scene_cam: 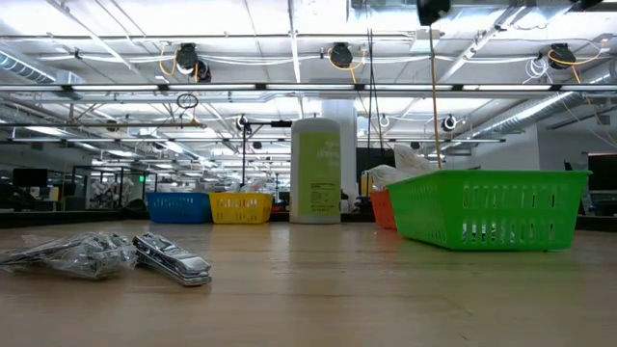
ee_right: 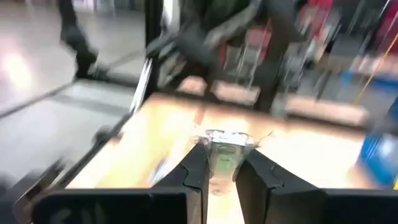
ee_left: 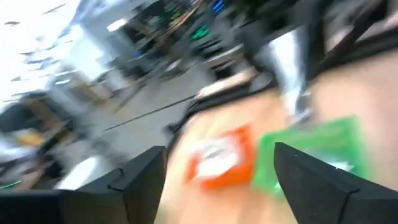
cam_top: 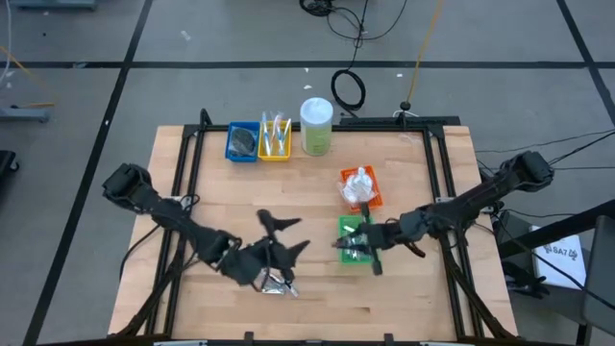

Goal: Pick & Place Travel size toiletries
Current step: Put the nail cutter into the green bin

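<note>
Silvery sachets [scene_cam: 172, 258] on table beside spread left pincer [cam_top: 285, 236]; right pincer [ee_right: 222, 167] pinching clear-wrapped item [ee_right: 225, 149].

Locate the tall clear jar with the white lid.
High view: the tall clear jar with a white lid stands at the table's far edge, right of the yellow tray.

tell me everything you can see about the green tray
The green tray is a small rectangular basket, apparently plastic, with slotted side walls and a thicker top rim. It stands upright and level on the wooden table, toward the right side, just in front of the orange tray and close beside it. The right hand is over it, shut on a small clear-wrapped packet; its contents are hidden.
</note>
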